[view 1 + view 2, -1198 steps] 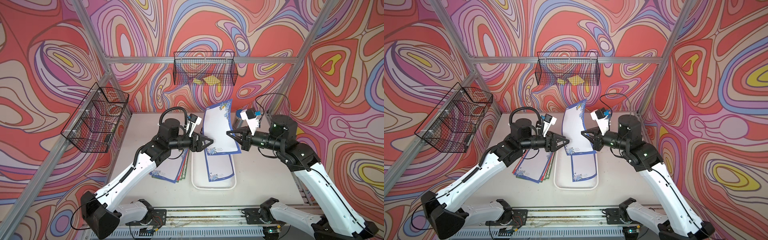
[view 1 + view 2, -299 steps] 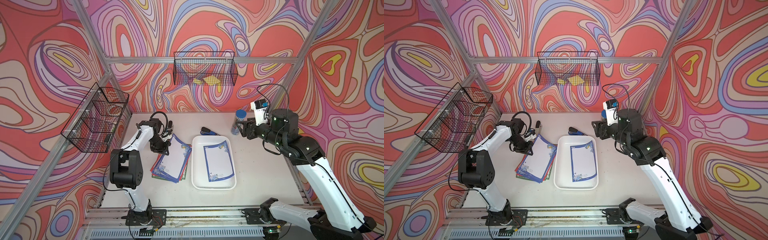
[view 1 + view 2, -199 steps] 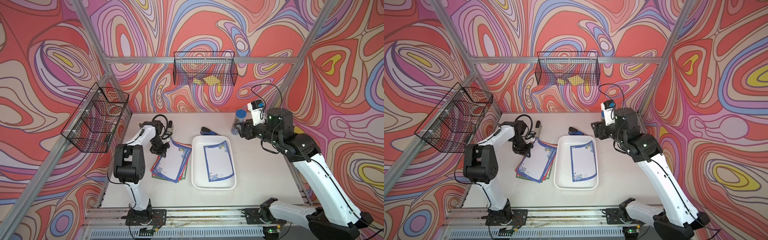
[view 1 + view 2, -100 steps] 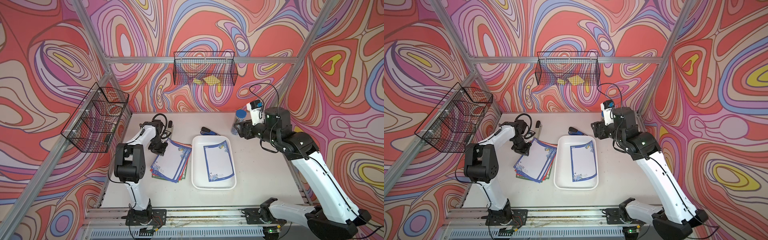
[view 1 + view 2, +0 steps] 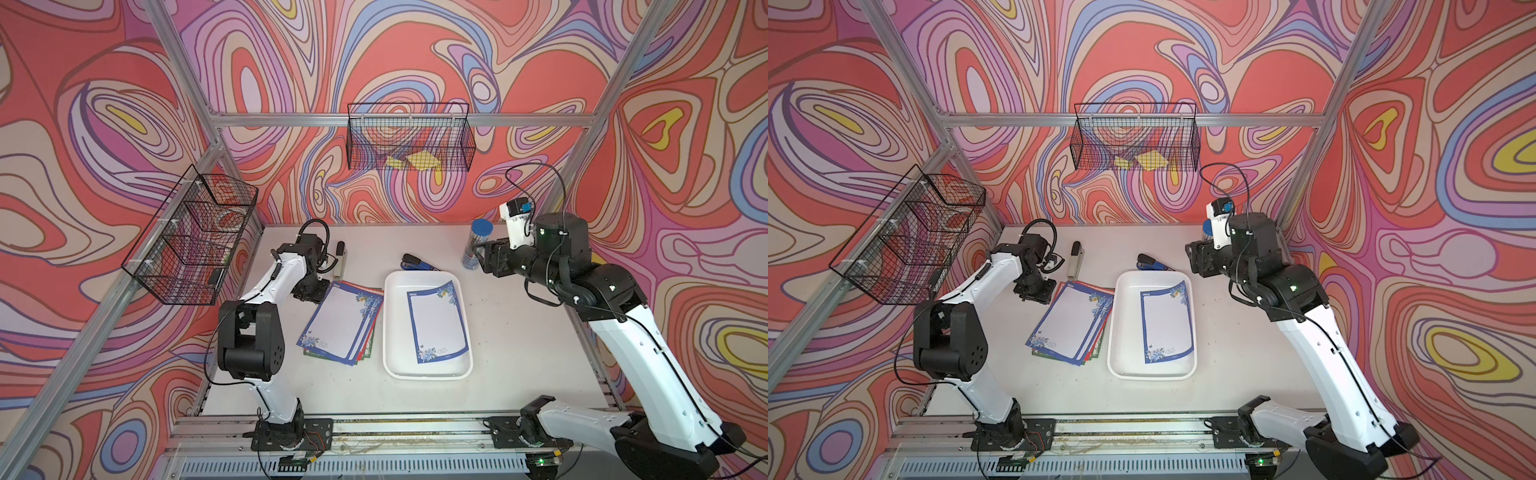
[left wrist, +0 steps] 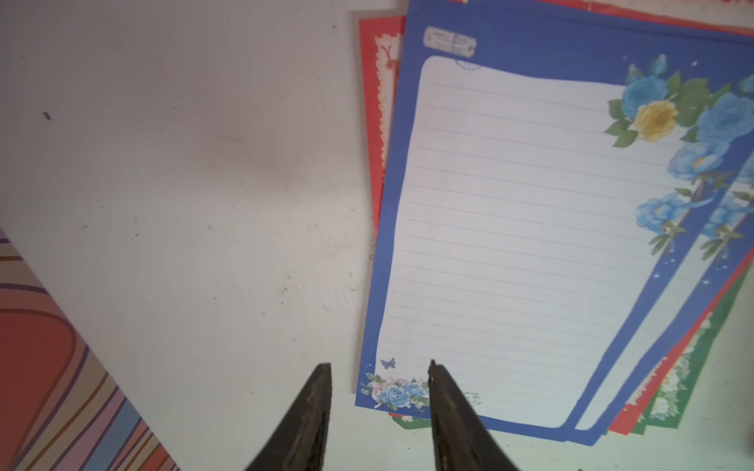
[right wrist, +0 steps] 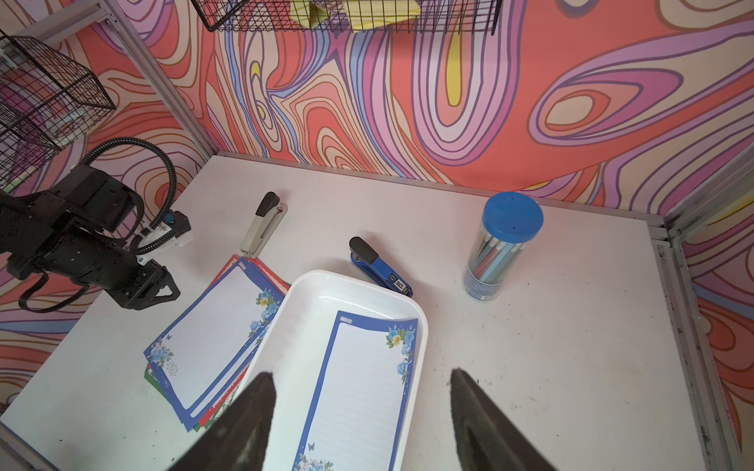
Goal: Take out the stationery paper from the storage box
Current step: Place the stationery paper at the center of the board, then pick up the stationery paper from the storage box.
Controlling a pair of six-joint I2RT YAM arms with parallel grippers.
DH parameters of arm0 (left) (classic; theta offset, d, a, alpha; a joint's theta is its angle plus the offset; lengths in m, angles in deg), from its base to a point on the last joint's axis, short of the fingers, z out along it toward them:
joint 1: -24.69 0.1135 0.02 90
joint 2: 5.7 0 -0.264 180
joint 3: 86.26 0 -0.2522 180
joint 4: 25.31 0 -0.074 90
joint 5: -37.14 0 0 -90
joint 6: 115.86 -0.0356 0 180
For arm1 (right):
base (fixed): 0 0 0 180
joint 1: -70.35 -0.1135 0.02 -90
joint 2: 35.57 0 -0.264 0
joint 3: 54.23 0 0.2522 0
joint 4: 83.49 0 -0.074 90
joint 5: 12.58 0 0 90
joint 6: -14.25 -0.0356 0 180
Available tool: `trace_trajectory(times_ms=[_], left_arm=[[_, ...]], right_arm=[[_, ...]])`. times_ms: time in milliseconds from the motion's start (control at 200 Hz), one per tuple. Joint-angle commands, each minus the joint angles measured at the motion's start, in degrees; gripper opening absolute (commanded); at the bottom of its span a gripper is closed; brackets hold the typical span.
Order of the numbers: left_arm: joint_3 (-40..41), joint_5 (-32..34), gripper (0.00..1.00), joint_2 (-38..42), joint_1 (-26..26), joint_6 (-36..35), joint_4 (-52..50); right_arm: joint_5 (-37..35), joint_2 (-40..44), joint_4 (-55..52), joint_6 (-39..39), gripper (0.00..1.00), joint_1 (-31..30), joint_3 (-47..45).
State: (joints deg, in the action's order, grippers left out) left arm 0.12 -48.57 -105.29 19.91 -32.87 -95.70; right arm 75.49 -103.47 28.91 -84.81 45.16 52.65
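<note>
One blue-bordered floral stationery paper sheet lies flat in the shallow white plastic storage box, fanned pile of sheets just beside. Left gripper parted, empty; right gripper wide, empty (hovering off the box's far end). Risk: the thin flat sheet resists pinching, so the fingers may shove the box.

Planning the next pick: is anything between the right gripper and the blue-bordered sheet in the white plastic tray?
Nothing visible: the blue-bordered paper sheet lies uncovered in the white plastic tray, straight ahead of the open right gripper.
</note>
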Motion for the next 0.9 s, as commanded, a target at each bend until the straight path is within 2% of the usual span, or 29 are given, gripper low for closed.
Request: trace_trajectory(times_ms=[0,155,426,506,596,656,706,776,896], left_arm=[[0.91,6.22,0.43,4.57,0.6,0.16,1.81],[3.82,8.55,0.43,12.25,0.57,-2.42,8.28],[13.67,-4.96,0.43,29.94,0.56,-4.67,21.92],[14.65,-10.93,0.44,32.79,0.56,-1.22,22.95],[15.2,-18.21,0.44,33.46,0.56,4.62,22.48],[16.15,-23.0,0.45,33.09,0.22,7.98,22.73],[17.26,-25.3,0.45,32.63,-0.43,11.01,23.81],[18.41,-27.7,0.45,31.54,-2.26,14.04,25.4],[18.47,-27.21,0.46,28.79,-7.84,18.12,25.73]], right_arm=[[-0.75,-0.89,-0.89,0.51,0.71,0.06,1.44],[-1.16,-1.6,-0.17,0.86,0.71,0.07,1.19],[-2.28,-2.77,0.03,0.95,0.7,0.11,0.53],[-2.58,-3.25,-1.19,0.56,0.64,0.1,-0.05],[-3.74,-3.85,-3.37,-1.66,0.63,0.12,-1.8],[-3.17,-4.0,-4.01,-4.11,0.57,0.1,-4.64],[-1.72,-4.14,-3.85,-6.59,0.53,0.07,-7.66],[0.6,-4.96,-2.69,-11.04,0.52,0.06,-12.12],[3.59,-7.67,0.39,-17.87,0.58,-0.23,-18.66]])
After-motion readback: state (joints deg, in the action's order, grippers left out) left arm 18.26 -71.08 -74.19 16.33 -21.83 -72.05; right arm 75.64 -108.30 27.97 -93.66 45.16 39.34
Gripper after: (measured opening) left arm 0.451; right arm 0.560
